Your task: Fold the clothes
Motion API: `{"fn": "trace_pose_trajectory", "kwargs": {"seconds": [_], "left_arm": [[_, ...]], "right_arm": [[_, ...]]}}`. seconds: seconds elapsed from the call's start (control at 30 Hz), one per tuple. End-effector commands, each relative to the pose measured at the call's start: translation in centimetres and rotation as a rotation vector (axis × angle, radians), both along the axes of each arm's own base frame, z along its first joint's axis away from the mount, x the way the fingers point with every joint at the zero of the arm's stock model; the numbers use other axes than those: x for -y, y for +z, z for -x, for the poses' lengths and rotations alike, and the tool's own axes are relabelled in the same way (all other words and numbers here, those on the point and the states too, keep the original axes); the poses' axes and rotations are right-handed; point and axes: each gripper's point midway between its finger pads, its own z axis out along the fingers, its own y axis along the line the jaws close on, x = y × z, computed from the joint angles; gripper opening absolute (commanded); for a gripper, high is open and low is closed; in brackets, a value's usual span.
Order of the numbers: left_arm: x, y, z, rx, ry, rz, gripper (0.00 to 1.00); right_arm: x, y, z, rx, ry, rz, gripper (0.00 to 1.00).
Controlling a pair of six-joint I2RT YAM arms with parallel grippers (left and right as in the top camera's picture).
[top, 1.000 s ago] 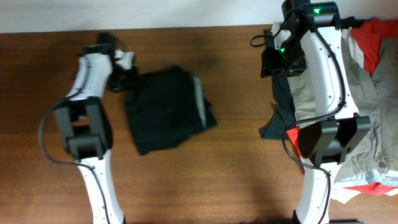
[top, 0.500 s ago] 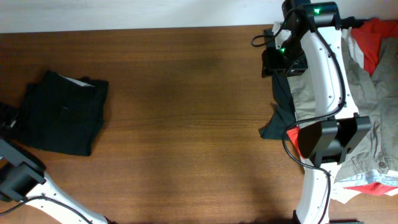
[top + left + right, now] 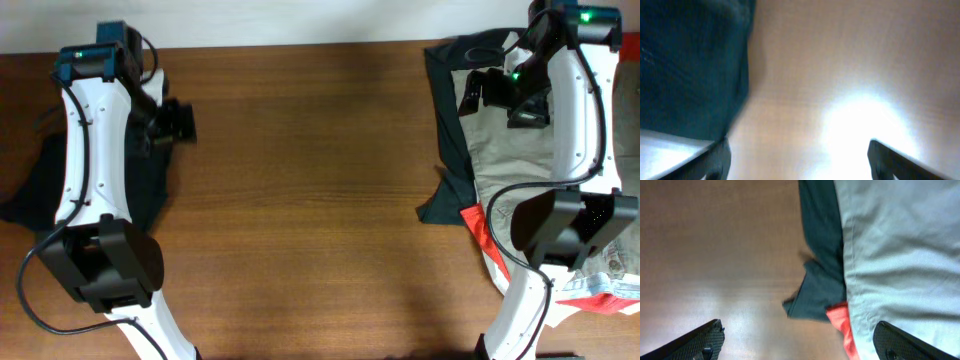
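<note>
Two wrist views settle what the overhead one cannot. Overhead: plain black soft-fabric garment (image 3: 28, 188) lies rumpled at the left end of the brown wooden table (image 3: 320, 190), partly hidden under the white left arm. The left gripper (image 3: 178, 124) is just off the garment's right edge, its opening unreadable from above.

Left wrist view: left gripper (image 3: 799, 162) has its fingers spread wide apart, holding nothing, over wood with strong glare. The garment (image 3: 690, 65) fills the upper left, blurred, with a faint weave and its edge running roughly straight down.

Right wrist view: right gripper (image 3: 800, 342) is likewise spread wide and holds nothing. Smooth khaki-beige shorts (image 3: 900, 255) show a stitched seam. A dark cloth strip (image 3: 820, 255) lies against their left side, ending in a ragged corner. A red fabric corner (image 3: 846, 326) pokes out below.

Overhead, the right gripper (image 3: 480, 90) is over this heap at the table's right end. A wide stretch of wood grain separates the garment from the heap.
</note>
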Motion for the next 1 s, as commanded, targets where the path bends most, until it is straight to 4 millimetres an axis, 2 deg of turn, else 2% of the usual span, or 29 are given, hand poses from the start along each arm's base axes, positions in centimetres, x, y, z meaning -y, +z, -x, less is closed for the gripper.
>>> {"fn": "trace_pose_trajectory", "kwargs": {"seconds": [0.0,0.07,0.1,0.17,0.23,0.3,0.37,0.47,0.5,0.57,0.67,0.77,0.83,0.9,0.97], "left_arm": [[0.1,0.1,4.0,-0.161,0.032,-0.006,0.87],[1.0,1.3,5.5,-0.142,0.015,0.001,0.87],[1.6,2.2,6.3,-0.117,-0.003,-0.006,0.87],[2.7,4.5,7.2,0.011,-0.051,-0.058,0.87],[4.2,7.8,9.2,0.318,-0.124,-0.169,0.87],[4.7,8.2,10.4,0.502,-0.138,-0.199,0.87],[4.3,6.8,11.9,0.688,-0.109,-0.202,0.99],[2.2,4.8,12.6,0.807,-0.031,-0.278,0.99],[1.6,3.7,12.9,0.803,-0.014,-0.310,0.99],[1.5,2.0,13.4,0.754,-0.025,-0.316,0.99],[1.5,0.9,13.2,0.706,-0.035,-0.321,0.99],[1.6,-0.3,12.9,0.659,-0.044,-0.326,0.99],[1.6,-1.1,12.7,0.626,-0.051,-0.329,0.99],[1.6,-1.7,12.7,0.607,-0.055,-0.331,0.99],[1.6,-2.4,12.5,0.578,-0.061,-0.333,0.99]], "right_arm": [[-0.2,3.0,5.0,-0.004,0.019,0.061,0.99],[0.5,3.3,9.7,-0.044,0.013,0.125,0.99],[0.4,3.6,10.7,-0.009,0.010,0.130,0.99],[0.0,5.3,11.6,0.196,0.001,0.146,0.99],[-0.3,7.4,13.2,0.512,-0.010,0.188,0.99],[-0.4,7.6,14.6,0.672,-0.007,0.219,0.99],[0.2,6.6,16.6,0.801,-0.039,0.277,0.99],[0.4,4.9,18.2,0.812,-0.054,0.305,0.98],[0.4,4.1,18.5,0.788,-0.052,0.303,0.99],[0.4,3.3,18.6,0.747,-0.048,0.298,0.99],[0.5,2.3,18.1,0.705,-0.044,0.292,0.99],[0.3,0.5,17.4,0.629,-0.026,0.280,0.99],[-0.8,1.2,17.5,0.664,0.012,0.269,0.99],[-0.9,2.5,18.1,0.720,0.006,0.274,0.99],[-0.7,4.4,19.5,0.804,-0.007,0.296,0.99]]}}
